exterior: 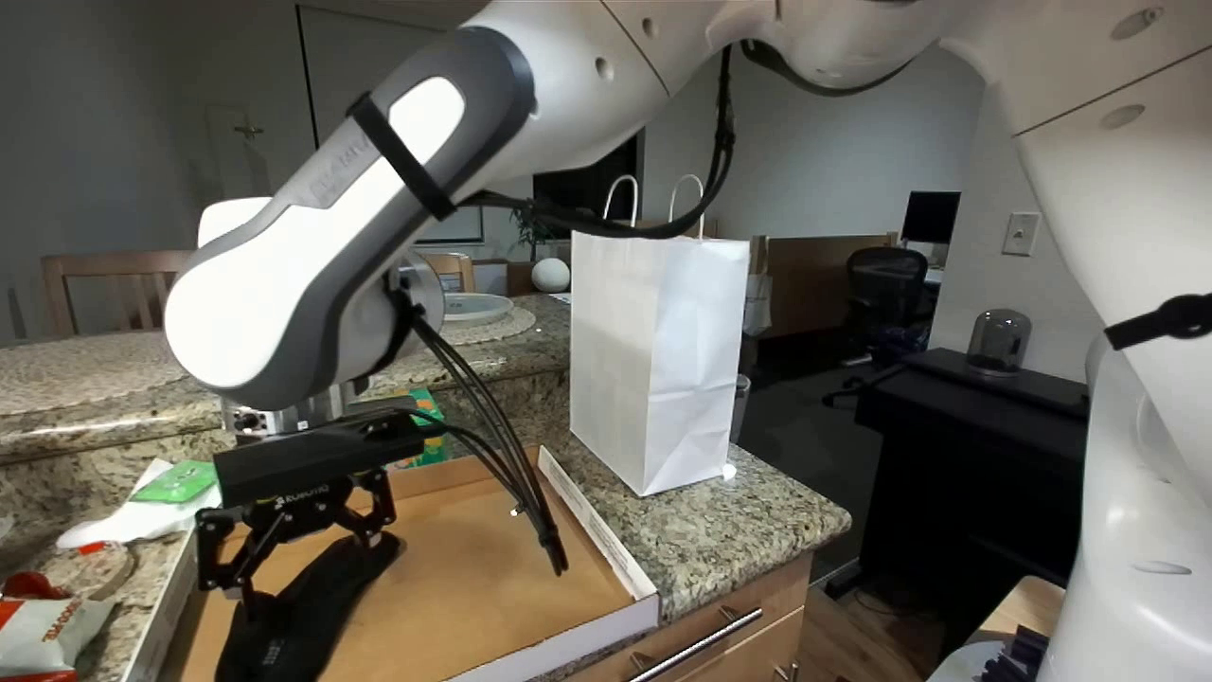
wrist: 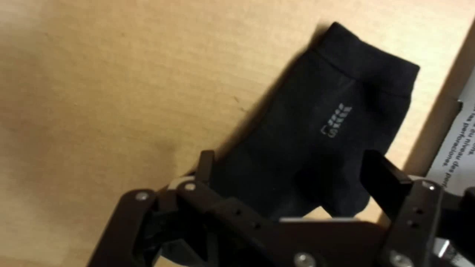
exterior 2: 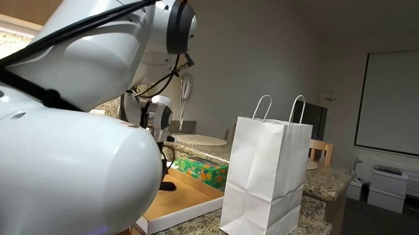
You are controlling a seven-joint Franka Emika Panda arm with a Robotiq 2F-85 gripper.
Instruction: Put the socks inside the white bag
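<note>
The black socks (exterior: 308, 606) lie in a shallow cardboard tray (exterior: 606, 540) with white outer walls. In the wrist view the socks (wrist: 315, 126) lie at a slant, with the cuff at the upper right and pale print below it. My gripper (exterior: 311, 571) is open, low over the socks. In the wrist view the gripper's fingers (wrist: 291, 166) stand on either side of the socks, with no grip visible. The white paper bag (exterior: 615, 360) stands upright on the counter beside the tray, handles up. The bag (exterior 2: 253, 168) also shows in an exterior view; its inside is hidden.
A green patterned box (exterior 2: 206, 171) stands behind the tray. A snack packet (exterior: 52, 635) and a green packet (exterior: 180, 483) on white material lie beside the tray. A raised granite ledge (exterior: 95, 379) runs behind. The counter's edge (exterior: 824, 526) is close to the bag.
</note>
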